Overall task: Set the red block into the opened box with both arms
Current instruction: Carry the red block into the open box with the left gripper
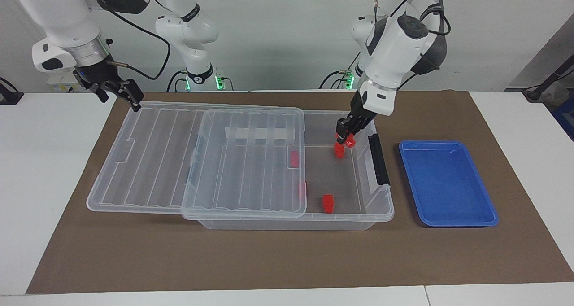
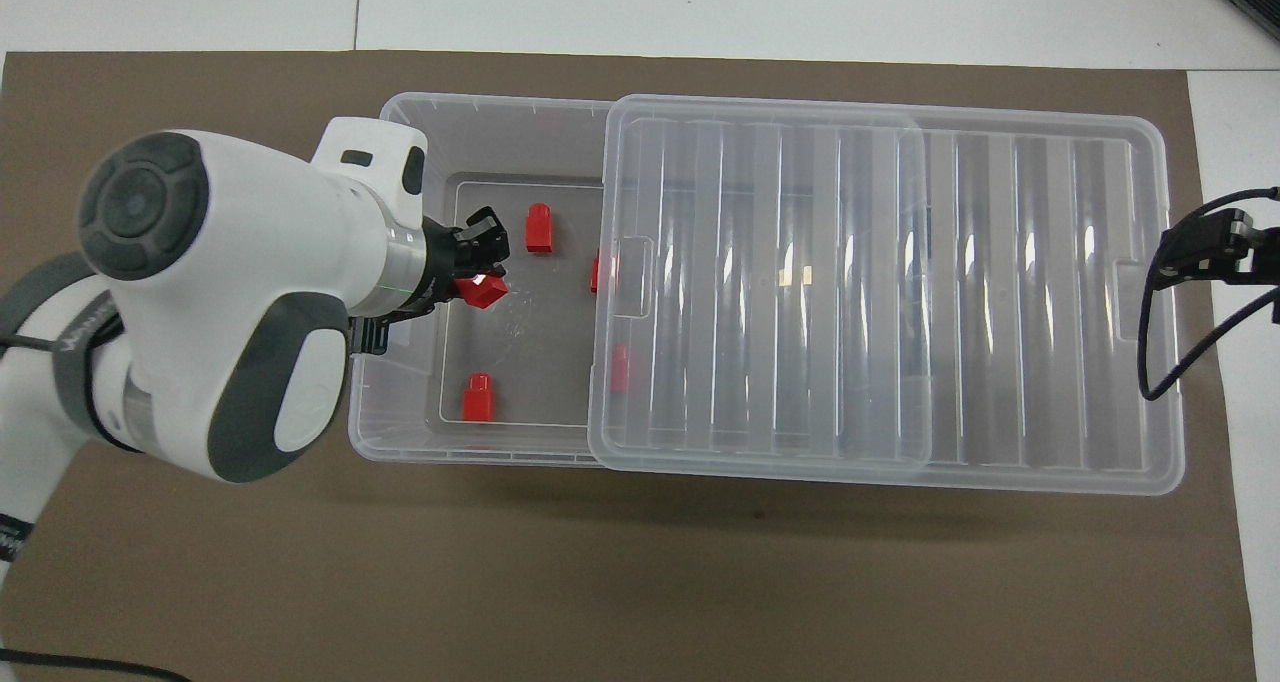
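Over the uncovered end of the box (image 1: 381,207), the left tool (image 1: 346,137) grips the red block (image 1: 350,140) for dropping inside — the right tool (image 1: 128,93), fingers wide, waits beside the lid (image 1: 157,162) slid aside.

Both arms (image 1: 394,41) were glossy white, built of rounded segments with dark grey oval patches at the joints. Black cables looped along them. A bare metal ring sat above each small black gripper (image 1: 117,89), and green lights glowed at the bases (image 1: 199,79).
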Controlling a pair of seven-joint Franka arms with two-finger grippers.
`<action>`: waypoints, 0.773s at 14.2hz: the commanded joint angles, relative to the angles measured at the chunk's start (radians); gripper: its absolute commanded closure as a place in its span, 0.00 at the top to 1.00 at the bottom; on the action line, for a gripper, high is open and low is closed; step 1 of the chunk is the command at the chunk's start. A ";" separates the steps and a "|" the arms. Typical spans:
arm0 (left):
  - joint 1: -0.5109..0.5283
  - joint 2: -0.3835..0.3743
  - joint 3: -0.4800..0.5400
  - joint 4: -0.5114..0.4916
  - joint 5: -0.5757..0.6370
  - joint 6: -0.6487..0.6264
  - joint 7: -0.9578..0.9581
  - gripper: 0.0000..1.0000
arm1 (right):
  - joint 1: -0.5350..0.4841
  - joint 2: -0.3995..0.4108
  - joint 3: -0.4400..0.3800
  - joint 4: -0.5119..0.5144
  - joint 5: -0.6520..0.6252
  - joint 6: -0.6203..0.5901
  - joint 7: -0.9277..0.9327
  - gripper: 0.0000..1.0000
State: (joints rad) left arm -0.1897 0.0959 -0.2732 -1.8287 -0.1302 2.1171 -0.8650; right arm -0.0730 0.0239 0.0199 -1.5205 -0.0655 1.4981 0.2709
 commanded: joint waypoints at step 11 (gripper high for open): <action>-0.100 0.234 0.019 -0.155 0.440 0.300 -0.181 0.00 | -0.010 -0.004 0.006 -0.004 0.004 0.001 -0.018 1.00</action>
State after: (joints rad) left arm -0.2789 0.3421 -0.2698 -1.9689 0.2746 2.4021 -1.0225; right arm -0.0730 0.0238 0.0199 -1.5205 -0.0655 1.4981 0.2709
